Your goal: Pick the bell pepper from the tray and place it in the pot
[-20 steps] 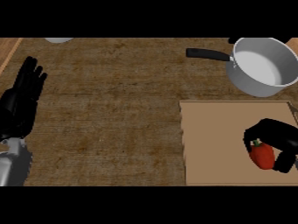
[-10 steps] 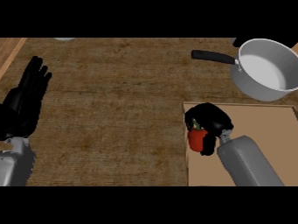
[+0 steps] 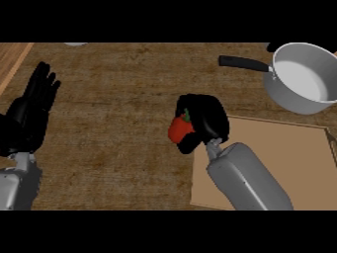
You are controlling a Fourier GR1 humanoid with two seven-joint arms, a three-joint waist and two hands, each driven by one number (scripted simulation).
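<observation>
Already right hand (image 3: 206, 118) fingers curled round bell pepper (image 3: 179, 128) — likely light, smooth, slippery; left hand (image 3: 29, 111) open.

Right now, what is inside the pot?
The pot shows only its bare pale inside; nothing lies in it. The bell pepper is in the right hand, whose fingers cover part of it.

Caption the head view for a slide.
Right hand holds the red bell pepper beside the tray, short of the pot.
</observation>
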